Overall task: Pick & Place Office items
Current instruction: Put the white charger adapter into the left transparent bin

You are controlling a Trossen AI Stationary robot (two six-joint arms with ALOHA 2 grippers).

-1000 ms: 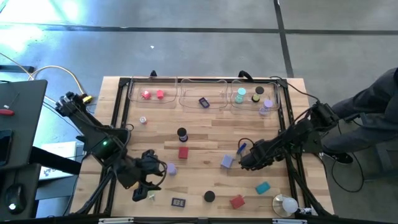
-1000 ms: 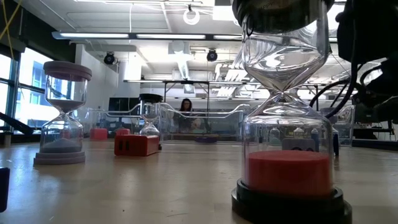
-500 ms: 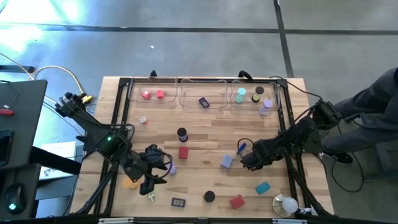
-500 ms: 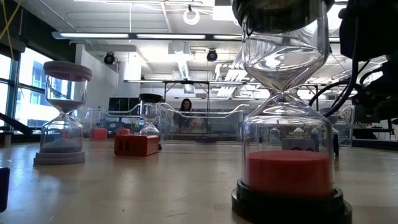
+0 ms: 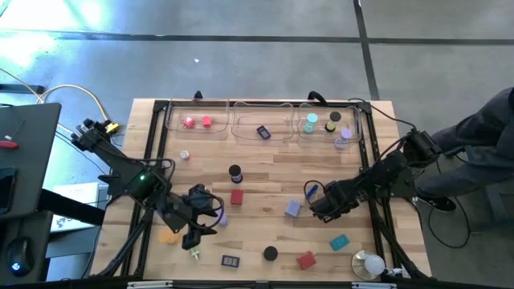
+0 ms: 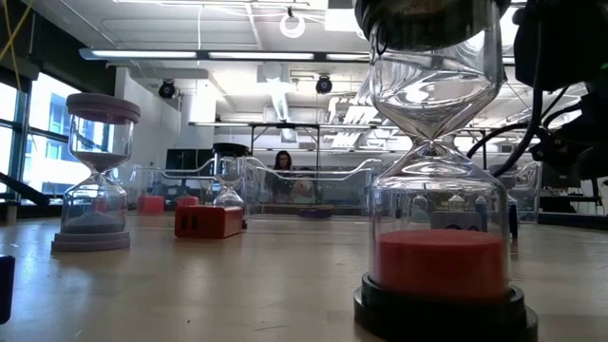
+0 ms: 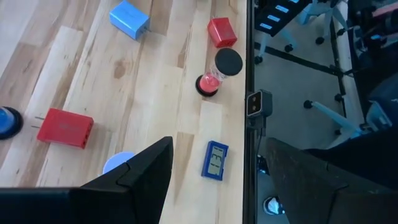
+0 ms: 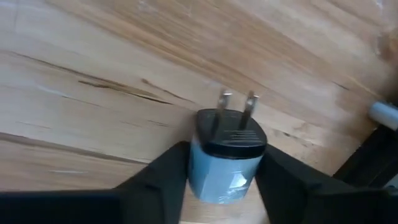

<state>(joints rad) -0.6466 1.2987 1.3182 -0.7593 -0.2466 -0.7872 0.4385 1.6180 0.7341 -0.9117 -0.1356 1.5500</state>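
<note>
My right gripper (image 8: 224, 163) (image 5: 314, 201) stands low over the table's right half, shut on a blue plug (image 8: 225, 163) with a black face and two metal prongs; the plug (image 5: 308, 190) lies on the wood. My left gripper (image 7: 217, 149) (image 5: 198, 226) hangs open above the near left part, holding nothing, over a lavender cap (image 7: 117, 163) and a small blue display (image 7: 214, 160). A red plug (image 7: 62, 127), a red-sand hourglass (image 7: 217, 70), a red block (image 7: 222, 31) and a blue block (image 7: 129, 18) lie loose beyond it. My right gripper pinches the plug's blue body (image 8: 217, 177) between its two fingers (image 8: 165, 171), one on each side, just behind the black face. The fingers come steeply from above and lie along the plug. The prongs (image 8: 237, 102) stick out past the fingertips, and the plug lies on the table.
Three clear trays (image 5: 261, 120) line the far edge and hold red, dark and round pieces. A lavender block (image 5: 293, 209), a teal block (image 5: 339, 242) and a white bulb (image 5: 371, 263) lie near my right arm. A big hourglass (image 6: 437, 190) fills the low view.
My right gripper has tipped a little at the wrist and closed its fingers in on the blue plug, which has stayed on the table. My left arm has swung slightly toward the table's right, and an orange piece at the left edge now shows.
</note>
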